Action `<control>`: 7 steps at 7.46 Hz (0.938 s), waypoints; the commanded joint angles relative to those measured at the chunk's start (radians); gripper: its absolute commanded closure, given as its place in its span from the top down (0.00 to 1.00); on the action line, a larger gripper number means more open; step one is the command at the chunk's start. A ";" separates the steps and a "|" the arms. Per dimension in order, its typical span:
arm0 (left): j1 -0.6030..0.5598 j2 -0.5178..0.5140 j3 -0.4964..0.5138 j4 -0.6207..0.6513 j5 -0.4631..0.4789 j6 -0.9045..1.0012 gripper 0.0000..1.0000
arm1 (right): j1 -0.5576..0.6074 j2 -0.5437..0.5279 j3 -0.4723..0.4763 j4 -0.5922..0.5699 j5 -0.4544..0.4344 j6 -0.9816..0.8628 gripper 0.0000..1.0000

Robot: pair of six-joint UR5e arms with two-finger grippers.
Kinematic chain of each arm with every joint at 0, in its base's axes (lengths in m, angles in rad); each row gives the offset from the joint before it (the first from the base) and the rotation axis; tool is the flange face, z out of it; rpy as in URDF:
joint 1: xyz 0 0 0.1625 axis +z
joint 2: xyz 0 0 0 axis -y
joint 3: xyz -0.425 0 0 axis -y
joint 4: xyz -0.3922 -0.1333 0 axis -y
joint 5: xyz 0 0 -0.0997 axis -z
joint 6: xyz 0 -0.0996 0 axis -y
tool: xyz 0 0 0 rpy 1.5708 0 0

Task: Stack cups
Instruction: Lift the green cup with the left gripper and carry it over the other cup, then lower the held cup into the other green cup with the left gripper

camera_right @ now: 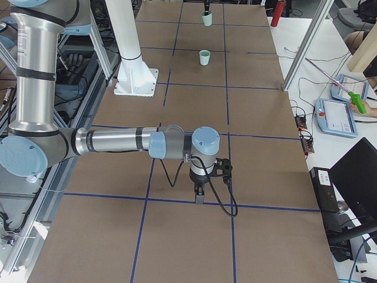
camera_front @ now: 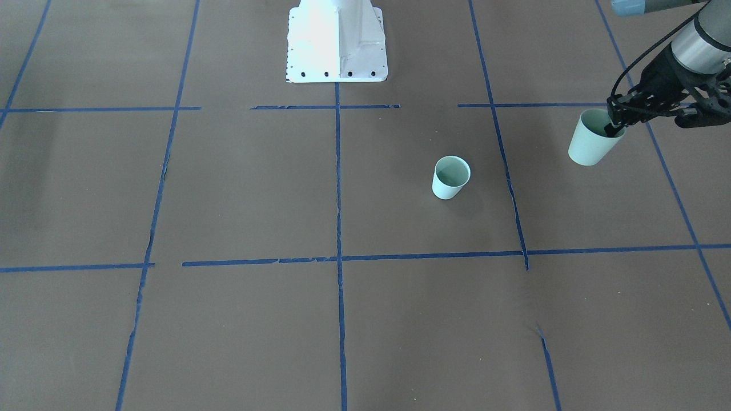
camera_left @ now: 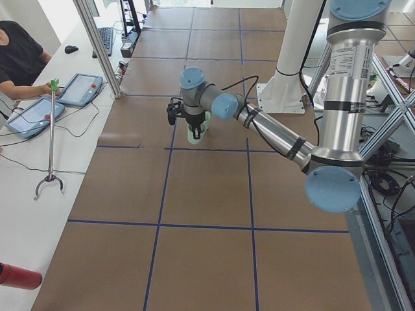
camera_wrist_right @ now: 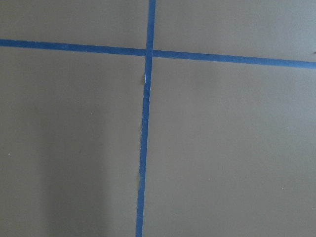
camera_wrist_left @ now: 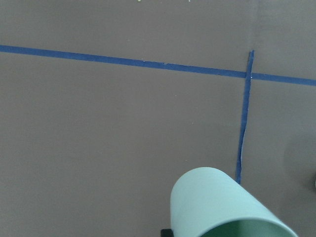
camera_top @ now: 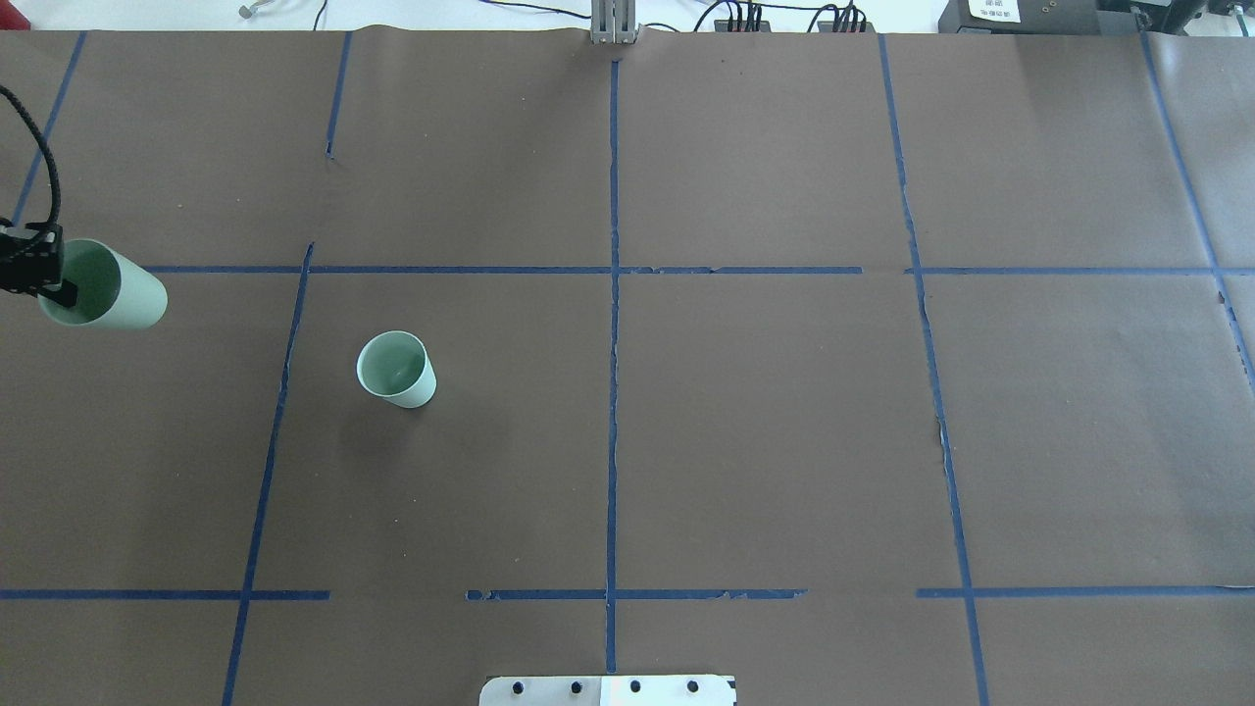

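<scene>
- left gripper [camera_top: 47, 282] is pinched on the rim of the held cup [camera_top: 113, 292], one finger inside; the cup is upright, up off the table [camera_top: 784, 441].
- second cup [camera_top: 395, 369] stands upright to that gripper's right, apart from it.
- right gripper [camera_right: 200, 194] is far off right, pointing down; can't tell its opening.

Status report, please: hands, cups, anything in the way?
Left hand shut on held cup, one finger inside rim. Right hand far off, open or shut unclear. Second cup upright, standing free. Nothing between the cups.
</scene>
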 commanded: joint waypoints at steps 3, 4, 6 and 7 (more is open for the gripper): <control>0.257 -0.293 0.118 0.081 -0.008 -0.344 0.00 | 0.000 0.000 0.000 0.000 0.000 0.000 1.00; 0.270 -0.296 0.140 0.032 -0.011 -0.373 0.00 | 0.000 0.000 0.000 0.001 0.000 0.000 1.00; 0.273 -0.319 0.196 0.012 -0.008 -0.377 0.00 | 0.000 0.000 0.000 0.001 0.000 0.000 1.00; 0.273 -0.318 0.209 -0.008 -0.005 -0.377 0.00 | 0.000 0.000 0.000 0.000 0.000 0.000 1.00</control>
